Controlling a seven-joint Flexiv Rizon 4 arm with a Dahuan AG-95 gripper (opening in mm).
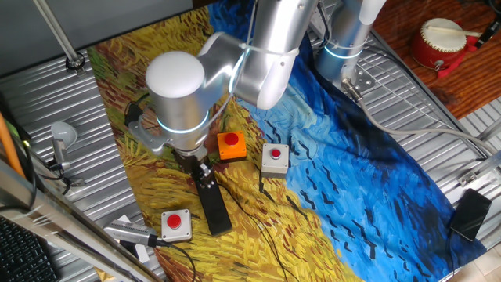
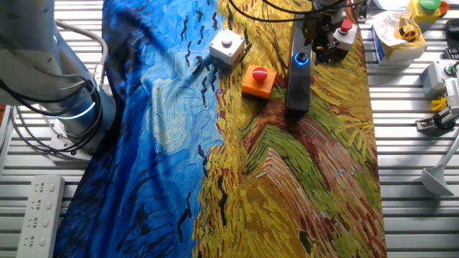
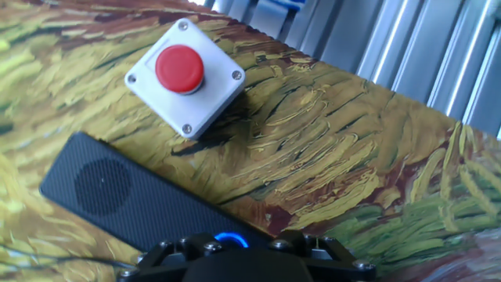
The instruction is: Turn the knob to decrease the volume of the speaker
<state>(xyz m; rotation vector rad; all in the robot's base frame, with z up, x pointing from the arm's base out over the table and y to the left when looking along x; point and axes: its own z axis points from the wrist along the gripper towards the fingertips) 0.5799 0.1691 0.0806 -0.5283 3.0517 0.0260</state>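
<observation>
- The speaker (image 1: 214, 205) lies flat on the painted cloth (image 1: 352, 180), a long black bar running across the yellow wheat-field part of the print.
- Down over the middle of that bar hangs the gripper (image 1: 202, 168), under the arm's fat silver wrist with its glowing cyan ring.
- From the other fixed view, there's the knob (image 2: 301, 59), a bright blue ring of light near the middle of the speaker (image 2: 298, 80), with the gripper (image 2: 319, 37) crowded right over and beside it.
- Hand view now: the knob (image 3: 228, 239) shows only as a blue arc peeking out at the bottom edge, tucked under the black gripper body.
- Are the fingers spread or pinching the dial? They're partly open, above the dial.
- Also in the hand view, the speaker (image 3: 129, 200) stretches away to the left, its round mesh grille plain to see.
- Just beyond it sits a grey box with a red push button (image 3: 185, 76), near the speaker but not touching.
- Back in the first fixed view, that same grey box (image 1: 175, 224) is down by the speaker's free end.
- An orange box with a red button (image 1: 231, 146) sits just beside the gripper.
- A white box with a red button (image 1: 274, 158) stands just to the right of the orange one.
- Far corner, on the wooden surface off the cloth: a small red drum (image 1: 440, 43).
</observation>
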